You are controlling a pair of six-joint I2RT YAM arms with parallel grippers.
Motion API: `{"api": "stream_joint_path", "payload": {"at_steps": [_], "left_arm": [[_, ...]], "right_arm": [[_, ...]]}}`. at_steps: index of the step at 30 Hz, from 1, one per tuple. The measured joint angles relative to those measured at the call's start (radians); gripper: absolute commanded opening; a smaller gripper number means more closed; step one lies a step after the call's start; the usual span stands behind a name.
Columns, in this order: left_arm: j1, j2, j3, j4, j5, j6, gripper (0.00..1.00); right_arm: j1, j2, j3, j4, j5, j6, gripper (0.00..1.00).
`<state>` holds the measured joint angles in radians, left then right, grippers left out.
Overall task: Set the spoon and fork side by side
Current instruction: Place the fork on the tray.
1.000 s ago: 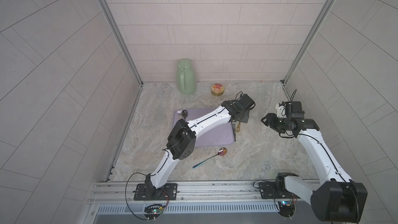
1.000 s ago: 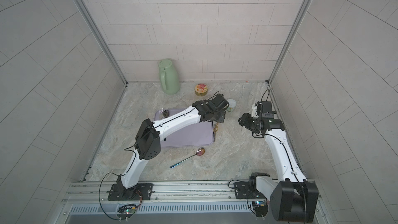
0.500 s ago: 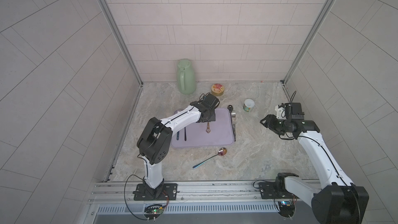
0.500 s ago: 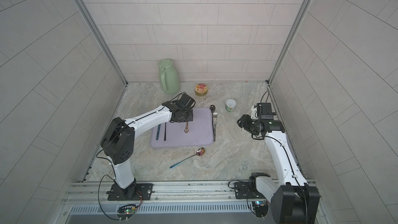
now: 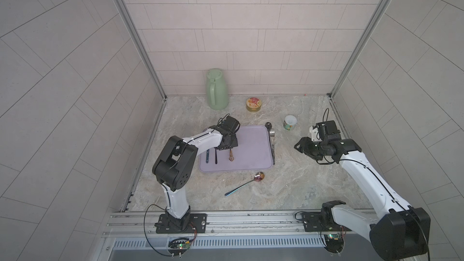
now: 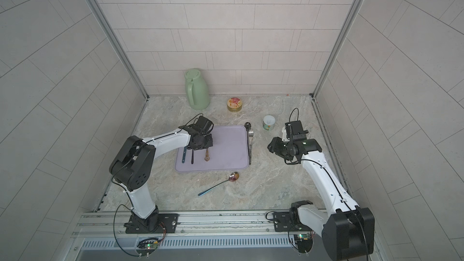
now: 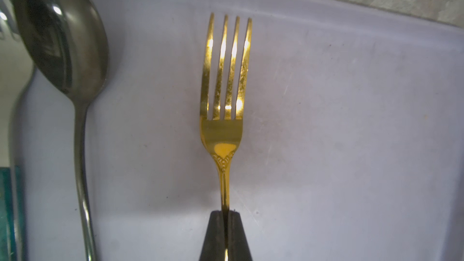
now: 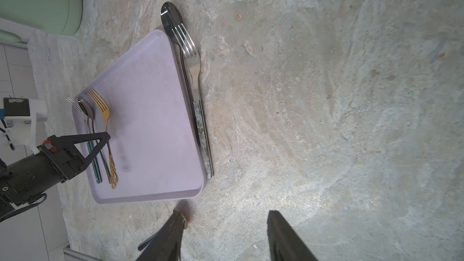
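When viewed from the left wrist, shows left gripper closed tight on the handle of the gold metal fork at frame centre, parallel to the dark steel spoon at left, over the lilac plastic tray: judged side-by-side placement. Finds right gripper at lower frame half open, empty.

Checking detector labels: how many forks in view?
3. Ornate gold fork held in the left pincer, over the lilac plastic tray; silver fork with teal handle at that tray's left edge, partly hidden; silver fork with marbled handle beside its right edge.
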<state>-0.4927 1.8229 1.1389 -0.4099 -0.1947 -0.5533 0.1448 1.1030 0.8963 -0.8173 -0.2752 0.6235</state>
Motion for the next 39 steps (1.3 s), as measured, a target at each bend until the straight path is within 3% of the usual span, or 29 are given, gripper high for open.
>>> {"api": "stream_joint_path", "payload": {"at_steps": [16, 24, 33, 39], "left_arm": [[0.022, 0.033, -0.013, 0.043, 0.009, 0.061, 0.01], [0.023, 0.04, -0.012, 0.035, -0.003, 0.071, 0.22], [0.023, 0.017, -0.012, -0.018, -0.002, 0.063, 0.23], [-0.055, -0.129, -0.065, -0.079, -0.018, 0.039, 0.26]], "right_arm": [[0.083, 0.048, 0.002, -0.003, 0.06, 0.052, 0.57], [0.108, 0.047, 0.007, -0.006, 0.072, 0.067, 0.57], [0.137, 0.047, 0.024, -0.014, 0.082, 0.074, 0.57], [0.175, 0.047, 0.029, -0.025, 0.101, 0.085, 0.57]]}}
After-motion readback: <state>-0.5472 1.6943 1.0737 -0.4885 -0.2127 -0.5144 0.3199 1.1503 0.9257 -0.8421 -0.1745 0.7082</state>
